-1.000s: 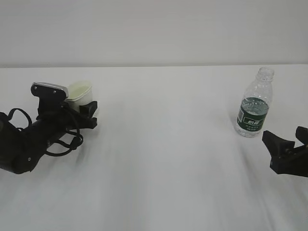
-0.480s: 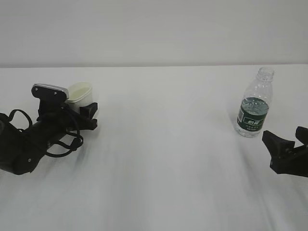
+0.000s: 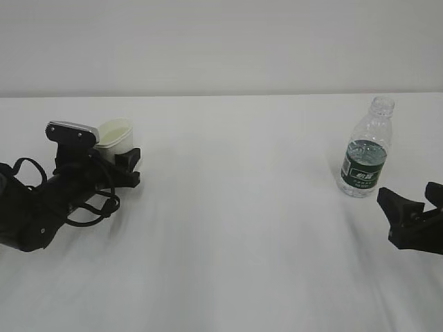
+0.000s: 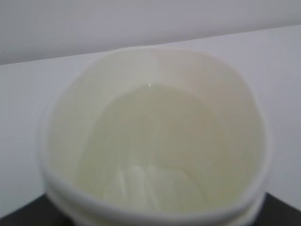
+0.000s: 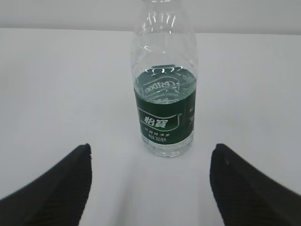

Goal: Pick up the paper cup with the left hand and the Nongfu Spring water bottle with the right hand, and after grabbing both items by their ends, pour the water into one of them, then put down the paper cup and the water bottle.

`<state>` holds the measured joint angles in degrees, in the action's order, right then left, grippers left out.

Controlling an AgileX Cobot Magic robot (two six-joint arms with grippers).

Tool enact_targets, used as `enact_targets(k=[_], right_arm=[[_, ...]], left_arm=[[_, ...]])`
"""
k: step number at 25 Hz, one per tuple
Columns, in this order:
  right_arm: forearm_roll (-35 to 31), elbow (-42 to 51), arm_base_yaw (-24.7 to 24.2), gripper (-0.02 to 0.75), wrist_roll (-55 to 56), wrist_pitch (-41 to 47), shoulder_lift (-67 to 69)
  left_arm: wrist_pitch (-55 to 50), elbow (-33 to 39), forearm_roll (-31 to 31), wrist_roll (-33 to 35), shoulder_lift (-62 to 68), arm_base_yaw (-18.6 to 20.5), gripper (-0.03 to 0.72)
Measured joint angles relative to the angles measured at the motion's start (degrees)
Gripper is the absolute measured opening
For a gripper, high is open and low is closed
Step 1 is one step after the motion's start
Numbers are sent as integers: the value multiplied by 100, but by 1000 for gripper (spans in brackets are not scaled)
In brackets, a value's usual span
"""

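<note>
Bench [image 3: 228,228] view: left claw [image 3: 124,162] grips the cup [image 3: 114,135] low at left; bottle [image 3: 367,149] stands upright at right, the right claw [image 3: 415,214] spread just short of it. Left wrist: cup fills the frame, tilted mouth facing. Right wrist: bottle stands centred beyond the released jaws, untouched.

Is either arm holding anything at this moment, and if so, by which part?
The left hand holds the paper cup low on its body, near the base. The right hand holds nothing; its jaws stand open short of the water bottle.
</note>
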<state>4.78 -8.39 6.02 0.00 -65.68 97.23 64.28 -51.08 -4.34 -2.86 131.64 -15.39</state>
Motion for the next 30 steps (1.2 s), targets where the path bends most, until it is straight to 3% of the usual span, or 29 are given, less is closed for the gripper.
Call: enact_targets(k=[15,22,30], right_arm=[[0,0,0,588,0,0,0],[0,0,0,588,0,0,0],[0,0,0,588,0,0,0]], left_arm=[[96,0,0,0,128,0,433],[96,0,0,0,152,0,574],[96,0,0,0,152,0,634]])
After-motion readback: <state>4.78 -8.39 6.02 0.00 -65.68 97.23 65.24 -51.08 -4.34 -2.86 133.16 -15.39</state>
